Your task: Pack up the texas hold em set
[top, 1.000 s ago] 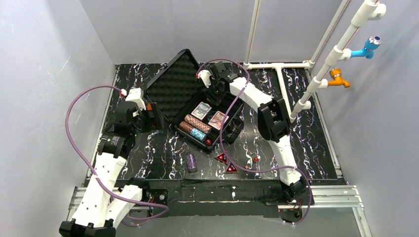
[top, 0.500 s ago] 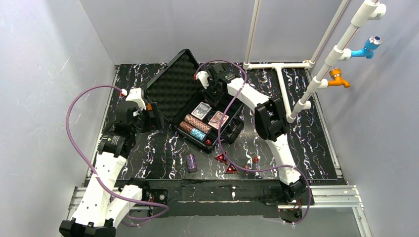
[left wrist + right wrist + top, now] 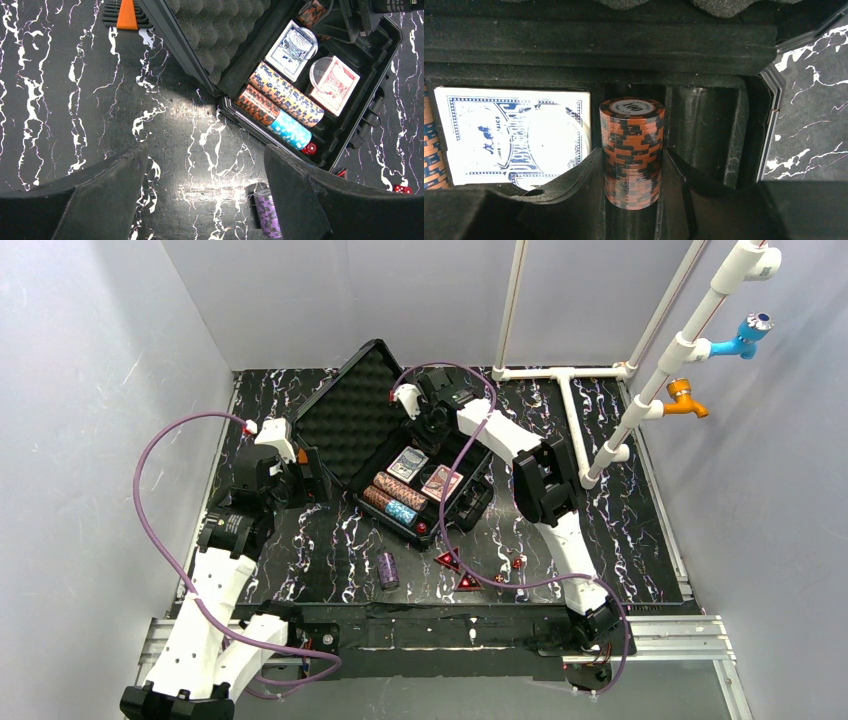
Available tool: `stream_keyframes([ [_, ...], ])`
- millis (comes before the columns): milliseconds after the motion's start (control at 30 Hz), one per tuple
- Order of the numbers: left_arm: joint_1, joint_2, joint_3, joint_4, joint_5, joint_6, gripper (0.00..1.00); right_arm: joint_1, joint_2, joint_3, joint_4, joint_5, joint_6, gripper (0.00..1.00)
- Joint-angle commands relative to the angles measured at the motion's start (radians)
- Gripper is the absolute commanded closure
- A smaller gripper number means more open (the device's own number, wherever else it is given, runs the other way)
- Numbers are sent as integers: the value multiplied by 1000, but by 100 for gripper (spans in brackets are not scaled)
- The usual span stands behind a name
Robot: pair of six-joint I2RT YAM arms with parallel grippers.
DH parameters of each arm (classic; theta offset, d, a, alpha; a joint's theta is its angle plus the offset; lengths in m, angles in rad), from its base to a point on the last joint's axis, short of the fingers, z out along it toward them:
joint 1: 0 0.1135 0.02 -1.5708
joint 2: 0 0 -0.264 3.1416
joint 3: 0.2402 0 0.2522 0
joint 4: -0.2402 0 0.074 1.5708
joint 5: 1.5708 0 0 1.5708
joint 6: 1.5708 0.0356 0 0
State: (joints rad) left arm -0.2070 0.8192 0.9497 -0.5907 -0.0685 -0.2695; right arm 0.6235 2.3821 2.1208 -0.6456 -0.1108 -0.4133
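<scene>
**Between the right fingers, a brown chip roll down in the case**

Between the right fingers [image 3: 432, 432], which are clamped on its sides, a brown chip roll [image 3: 631, 150] is held slightly tilted down in its slot in the open case [image 3: 350, 425]. Just left of those fingers the blue card deck [image 3: 514, 135] is seated in its recess; just right of them a vacant foam channel is seen. The roll is judged to be gripped by its flanks so that the stack is kept together while it is settled into its slot.

Ahead of the left fingers [image 3: 312, 478], which are spread wide and hold nothing, the case's hinge edge is seen. They are probably parked there to steady or shut the lid. Near their right tip a purple chip roll [image 3: 267, 212] is left on the surface. Red triangular markers [image 3: 448, 559] and dice [image 3: 518, 562] are also unpacked.

Compared with a second ago, the right wrist has been shifted slightly towards the lid. The left arm and the case's contents are unchanged.
</scene>
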Motion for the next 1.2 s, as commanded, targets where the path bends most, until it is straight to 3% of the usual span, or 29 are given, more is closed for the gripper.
stream_keyframes([
  [0, -5, -3, 9, 2, 1, 9, 16, 11, 0, 72, 82, 10, 13, 99],
  [300, -5, -4, 9, 2, 0, 8, 16, 20, 12, 76, 91, 28, 16, 97],
  [367, -5, -3, 9, 2, 1, 8, 16, 21, 12, 74, 93, 30, 17, 92],
  [633, -5, -5, 9, 2, -1, 10, 16, 28, 11, 72, 101, 43, 21, 54],
  [933, -5, -4, 9, 3, 0, 10, 16, 30, -13, 70, 109, 54, 19, 35],
  [1167, -4, -2, 10, 2, 3, 8, 16, 31, -46, 65, 108, 73, 14, 32],
])
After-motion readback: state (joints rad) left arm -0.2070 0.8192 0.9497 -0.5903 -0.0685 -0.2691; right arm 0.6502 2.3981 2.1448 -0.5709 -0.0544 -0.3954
